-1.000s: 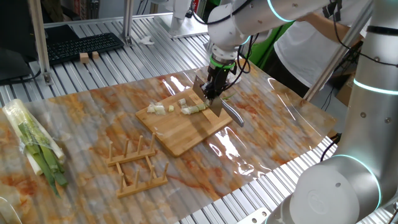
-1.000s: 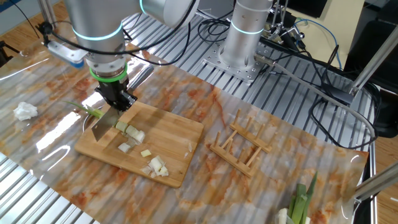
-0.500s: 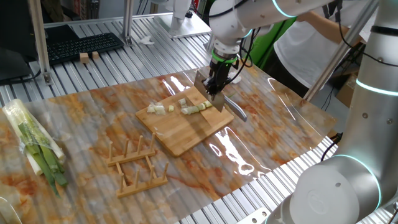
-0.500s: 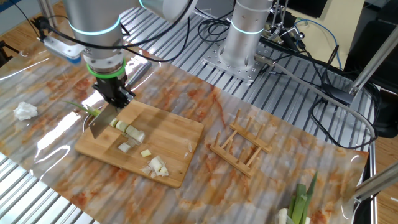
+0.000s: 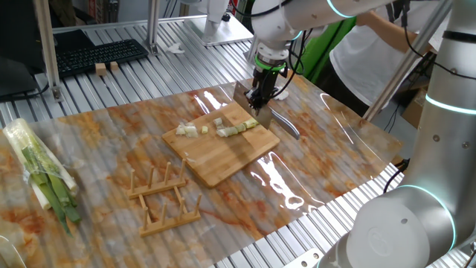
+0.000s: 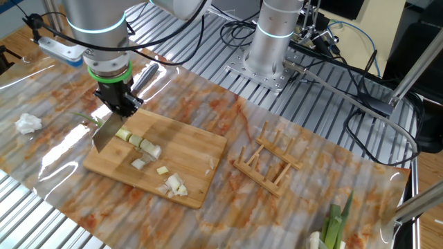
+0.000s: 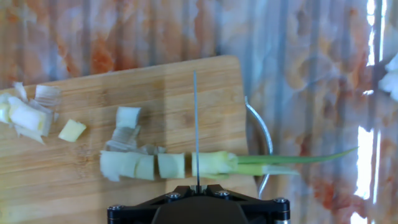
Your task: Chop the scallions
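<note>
My gripper (image 5: 262, 91) is shut on a knife (image 5: 247, 102) and holds it blade down just above the right end of the wooden board (image 5: 216, 160). In the hand view the blade (image 7: 196, 124) shows edge-on, over the scallion stalk (image 7: 214, 163) where white turns green. Cut chunks (image 7: 134, 165) lie in a row left of the blade, and more chunks (image 7: 28, 115) lie at the board's far left. The thin green tip (image 7: 298, 160) hangs off the board (image 7: 155, 93). In the other fixed view the gripper (image 6: 119, 104) holds the blade (image 6: 104, 135) beside the chunks (image 6: 138, 143).
A wooden rack (image 5: 163, 193) stands left of the board. A plastic-wrapped bundle of stalks (image 5: 41, 175) lies at the table's far left. A crumpled white tissue (image 6: 28, 123) lies near the stalk's tip. A person (image 5: 372, 52) stands behind the table.
The gripper has lifted the knife off the board and moved it along the stalk toward the green end. The cut chunks stay in place.
</note>
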Motion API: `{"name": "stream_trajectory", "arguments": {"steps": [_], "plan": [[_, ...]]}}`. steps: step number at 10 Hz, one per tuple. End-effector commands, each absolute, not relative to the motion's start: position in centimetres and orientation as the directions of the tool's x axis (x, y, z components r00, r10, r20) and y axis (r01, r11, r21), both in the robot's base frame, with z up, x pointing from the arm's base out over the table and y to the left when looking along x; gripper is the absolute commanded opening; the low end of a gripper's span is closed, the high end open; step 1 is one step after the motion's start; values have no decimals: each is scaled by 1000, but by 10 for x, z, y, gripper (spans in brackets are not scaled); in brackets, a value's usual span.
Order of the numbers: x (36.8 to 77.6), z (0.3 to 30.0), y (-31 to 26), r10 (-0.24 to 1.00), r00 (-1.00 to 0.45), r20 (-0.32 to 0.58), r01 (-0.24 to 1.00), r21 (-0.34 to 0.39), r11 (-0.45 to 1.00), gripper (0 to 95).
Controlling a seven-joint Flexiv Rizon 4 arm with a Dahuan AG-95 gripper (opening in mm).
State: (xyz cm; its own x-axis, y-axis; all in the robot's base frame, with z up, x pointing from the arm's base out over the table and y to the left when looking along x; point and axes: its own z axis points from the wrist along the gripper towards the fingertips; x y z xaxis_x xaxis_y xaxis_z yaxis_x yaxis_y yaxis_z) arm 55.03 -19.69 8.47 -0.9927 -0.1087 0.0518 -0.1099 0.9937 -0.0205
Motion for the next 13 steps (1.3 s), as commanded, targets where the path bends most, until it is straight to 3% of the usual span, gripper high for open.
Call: {"name": "stream_trajectory", "arguments": {"steps": [1, 10, 13], "plan": [[550, 83, -201, -114, -992, 51, -115, -18, 993, 0], [549, 76, -206, -106, -993, 51, -106, 2, 994, 0], [553, 49, -198, -103, -994, 36, -102, 8, 995, 0]]}}
